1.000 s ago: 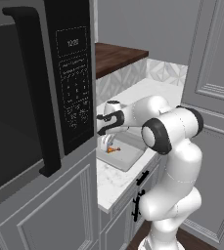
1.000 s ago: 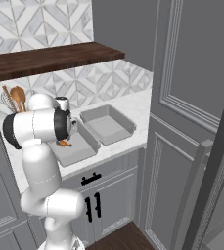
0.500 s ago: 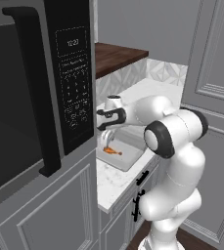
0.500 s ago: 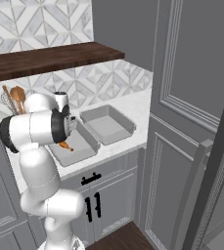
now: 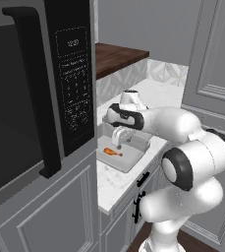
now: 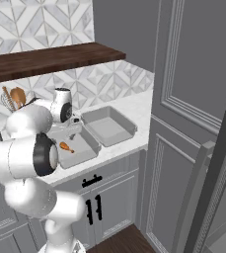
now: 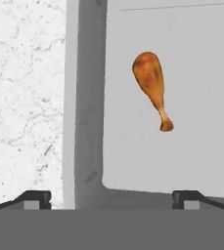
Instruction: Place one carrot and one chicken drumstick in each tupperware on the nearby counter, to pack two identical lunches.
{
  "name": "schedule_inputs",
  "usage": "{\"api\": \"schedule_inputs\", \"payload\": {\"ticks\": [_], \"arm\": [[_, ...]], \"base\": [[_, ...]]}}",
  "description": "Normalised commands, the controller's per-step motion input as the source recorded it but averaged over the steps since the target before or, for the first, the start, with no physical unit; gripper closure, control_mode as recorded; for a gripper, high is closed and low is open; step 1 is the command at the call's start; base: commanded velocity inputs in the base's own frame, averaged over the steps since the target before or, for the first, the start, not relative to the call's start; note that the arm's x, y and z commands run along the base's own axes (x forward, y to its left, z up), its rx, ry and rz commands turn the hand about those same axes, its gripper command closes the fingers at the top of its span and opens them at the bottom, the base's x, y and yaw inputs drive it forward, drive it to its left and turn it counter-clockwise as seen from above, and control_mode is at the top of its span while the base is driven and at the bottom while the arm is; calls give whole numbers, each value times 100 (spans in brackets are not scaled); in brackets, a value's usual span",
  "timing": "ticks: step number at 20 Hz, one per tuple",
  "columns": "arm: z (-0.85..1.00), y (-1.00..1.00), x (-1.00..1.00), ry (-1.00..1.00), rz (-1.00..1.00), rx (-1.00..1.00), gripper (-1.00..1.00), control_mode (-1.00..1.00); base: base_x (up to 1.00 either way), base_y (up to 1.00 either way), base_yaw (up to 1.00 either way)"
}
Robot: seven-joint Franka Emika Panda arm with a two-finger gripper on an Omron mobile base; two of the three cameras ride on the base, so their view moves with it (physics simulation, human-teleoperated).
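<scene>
Now our gripper (image 7: pixel 111 197) is wide open and empty, with the chicken drumstick (image 7: pixel 151 84) lying in the tupperware (image 7: pixel 89 161) at upper right of the hand view, so we lift up and sideways.

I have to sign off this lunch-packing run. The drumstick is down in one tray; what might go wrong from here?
1. The open gripper hangs low over the tupperware holding the chicken drumstick; a sideways move might clip its rim.
2. The second tupperware looks empty, and neither shows a carrot, so the lunches may end up unequal.
</scene>
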Motion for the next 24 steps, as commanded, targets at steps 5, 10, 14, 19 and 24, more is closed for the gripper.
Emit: {"api": "schedule_inputs", "payload": {"ticks": [5, 10, 14, 19, 24], "arm": [[32, -25, -96, -2, -35, 1, -100, -100], [84, -11, -92, -7, -14, 0, -100, -100], [65, -36, -100, -3, -3, 0, -100, -100], [25, -48, -100, -1, -13, 0, -100, -100], [2, -14, -59, 0, -7, 0, -100, -100]], "base": [[0, 0, 0], [0, 0, 0], [0, 0, 0], [0, 0, 0], [0, 0, 0]]}}
